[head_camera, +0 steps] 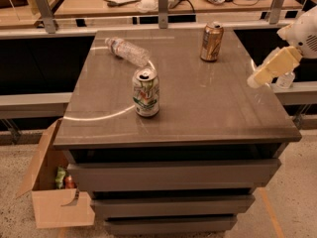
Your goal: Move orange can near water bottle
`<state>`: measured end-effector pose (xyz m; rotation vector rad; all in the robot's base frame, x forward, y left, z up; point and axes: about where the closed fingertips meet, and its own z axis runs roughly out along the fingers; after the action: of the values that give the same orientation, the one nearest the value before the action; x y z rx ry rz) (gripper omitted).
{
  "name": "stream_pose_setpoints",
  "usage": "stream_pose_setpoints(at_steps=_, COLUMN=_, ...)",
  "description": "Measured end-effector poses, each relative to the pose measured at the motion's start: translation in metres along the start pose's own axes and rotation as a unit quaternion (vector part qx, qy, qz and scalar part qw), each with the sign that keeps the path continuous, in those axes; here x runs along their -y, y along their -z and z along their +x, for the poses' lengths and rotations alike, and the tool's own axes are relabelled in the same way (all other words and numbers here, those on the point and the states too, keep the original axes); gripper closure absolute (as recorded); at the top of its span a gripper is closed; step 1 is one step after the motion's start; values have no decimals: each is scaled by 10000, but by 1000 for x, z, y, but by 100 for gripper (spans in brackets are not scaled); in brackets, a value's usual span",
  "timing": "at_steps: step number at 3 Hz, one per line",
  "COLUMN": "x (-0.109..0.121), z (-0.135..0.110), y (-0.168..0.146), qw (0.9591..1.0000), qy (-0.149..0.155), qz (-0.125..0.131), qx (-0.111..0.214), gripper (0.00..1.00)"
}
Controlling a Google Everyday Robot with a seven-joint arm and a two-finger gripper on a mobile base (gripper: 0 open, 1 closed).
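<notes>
Orange can (211, 42) is what you are after, so work up to it from the front. Nearest you on the table (208, 113), a white can with green markings (146, 92) stands upright left of centre, well clear of any line you need. Over on the right, the gripper (257, 76) hangs above the table's right edge, angled down and left toward the surface. It is spread wide open, and nothing shows in it. From there the orange can lies farther back and to the left. It stands upright near the far edge, right of centre, so its long axis is vertical and a sideways grasp around the body looks the fitting one. Only bare tabletop lies between gripper and can. Farther left, at about the same depth, the water bottle (127, 51) lies on its side with its cap toward the far left corner, well apart from the can. The stretch between them is open, so your carry likely runs leftward along the back. Mind the far edge, and a bottle that may roll if nudged.
</notes>
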<state>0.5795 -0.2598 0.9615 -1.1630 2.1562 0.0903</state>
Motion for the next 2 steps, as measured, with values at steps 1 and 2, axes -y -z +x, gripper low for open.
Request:
stream_pose_setpoints(at_steps=1, x=69, z=5, y=-54, qw=9942, qy=-755, qz=336, qx=689, gripper=0)
stream_pose_setpoints(at_steps=2, x=104, z=11, y=-84, qw=9875, qy=-1060, qz=394, qx=1095, gripper=0)
